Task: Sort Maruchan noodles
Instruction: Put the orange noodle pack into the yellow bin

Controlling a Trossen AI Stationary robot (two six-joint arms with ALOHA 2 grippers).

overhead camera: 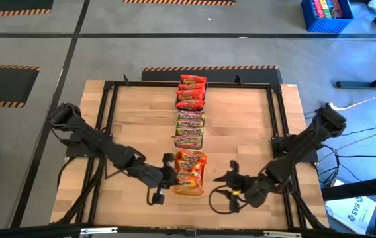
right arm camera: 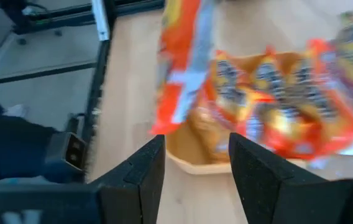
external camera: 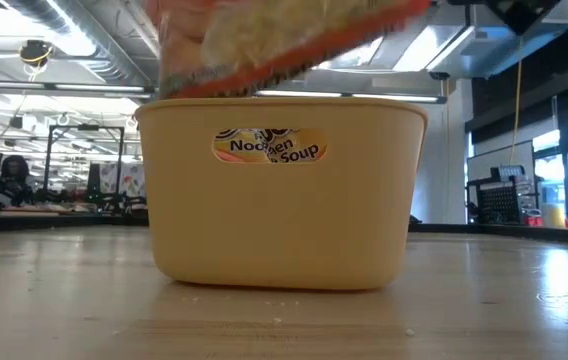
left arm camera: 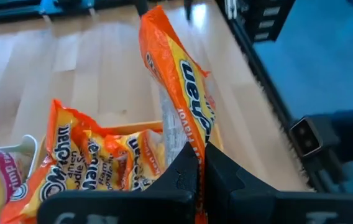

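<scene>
The left gripper (left arm camera: 198, 163), clamped on an orange-yellow packet (left arm camera: 179, 93), held it over the yellow tray (external camera: 279, 195), needing release; the right gripper (right arm camera: 195, 158) moved separately.

Bare counter (overhead camera: 135, 125) lies open on both sides of the central row of trays, while the yellow tray (external camera: 279, 190), heaped with packets (overhead camera: 189, 173), blocks the middle near the front edge.

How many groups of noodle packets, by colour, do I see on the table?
3, in one line: red packets at the far end, green-and-red packets in the middle, orange-yellow packets nearest. Overlap hides the exact packet count.
</scene>
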